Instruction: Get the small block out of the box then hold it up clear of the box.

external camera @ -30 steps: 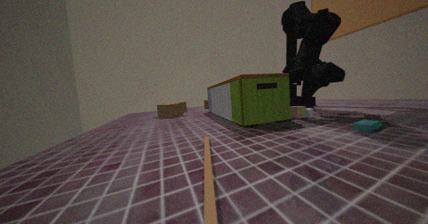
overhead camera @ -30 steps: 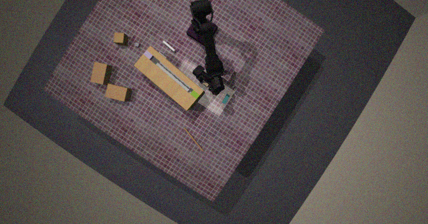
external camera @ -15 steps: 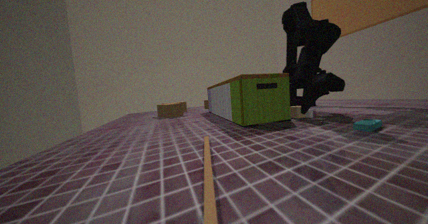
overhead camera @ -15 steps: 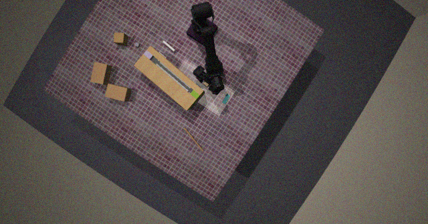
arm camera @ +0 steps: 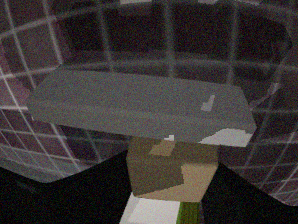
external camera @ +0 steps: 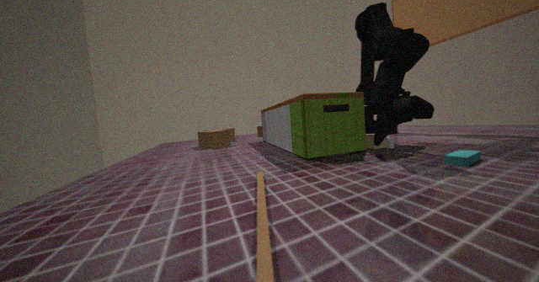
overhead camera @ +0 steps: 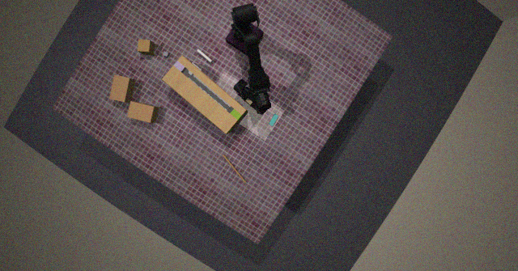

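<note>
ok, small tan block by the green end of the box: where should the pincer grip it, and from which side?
From straight above, across two opposite side faces. The small block lies flat on the table, close to the box's green end, so a sideways approach looks crowded; its top is open. The pincer is shut on it that way.

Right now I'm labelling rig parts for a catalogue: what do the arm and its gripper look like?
The arm is matt black all over, built of chunky rounded links, and stands on a dark purple base. The gripper is black too, its fingers showing as plain dark wedges in the wrist view. No cables, markings or labels can be made out.
</note>
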Motion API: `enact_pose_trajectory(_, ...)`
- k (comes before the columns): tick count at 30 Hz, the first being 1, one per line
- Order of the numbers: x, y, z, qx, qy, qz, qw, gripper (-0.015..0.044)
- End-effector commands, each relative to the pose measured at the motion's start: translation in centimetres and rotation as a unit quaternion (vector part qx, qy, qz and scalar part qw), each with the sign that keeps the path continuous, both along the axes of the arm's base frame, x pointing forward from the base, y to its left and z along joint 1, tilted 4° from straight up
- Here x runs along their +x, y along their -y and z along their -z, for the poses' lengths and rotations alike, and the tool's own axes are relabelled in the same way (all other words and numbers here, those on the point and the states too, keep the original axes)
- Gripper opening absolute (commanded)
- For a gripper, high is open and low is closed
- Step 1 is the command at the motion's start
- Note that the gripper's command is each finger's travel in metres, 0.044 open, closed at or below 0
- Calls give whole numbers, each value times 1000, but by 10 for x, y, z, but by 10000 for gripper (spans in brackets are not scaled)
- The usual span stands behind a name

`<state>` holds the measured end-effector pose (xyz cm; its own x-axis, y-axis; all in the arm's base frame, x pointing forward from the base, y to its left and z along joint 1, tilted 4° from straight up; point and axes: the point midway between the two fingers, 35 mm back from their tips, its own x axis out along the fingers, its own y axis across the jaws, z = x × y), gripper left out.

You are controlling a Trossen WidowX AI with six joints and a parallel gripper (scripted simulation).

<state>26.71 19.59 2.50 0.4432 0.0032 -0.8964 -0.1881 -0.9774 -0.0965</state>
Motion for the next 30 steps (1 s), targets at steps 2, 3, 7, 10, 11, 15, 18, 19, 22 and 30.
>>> enact_pose_trajectory(2, 1, 0, -16, 0, 2, 2, 1000, 0)
enact_pose_trajectory(3, 1, 1, -23, 0, 2, 1, 1000, 0)
enact_pose_trajectory(7, -1, 4, -52, 1, 1, 0, 1000, 0)
enact_pose_trajectory(10, -3, 5, -62, 1, 1, 0, 1000, 0)
enact_pose_trajectory(11, -3, 5, -62, 1, 1, 0, 1000, 0)
enact_pose_trajectory(15, -3, 13, -70, 2, -2, -23, 1000, 0)
enact_pose_trajectory(18, -4, 22, -80, 3, -3, -50, 999, 0)
enact_pose_trajectory(19, -5, 25, -83, 4, -3, -60, 998, 0)
enact_pose_trajectory(22, -7, 34, -93, 5, -1, -88, 996, 0)
enact_pose_trajectory(30, -16, 56, -116, 7, 13, -163, 986, 0)
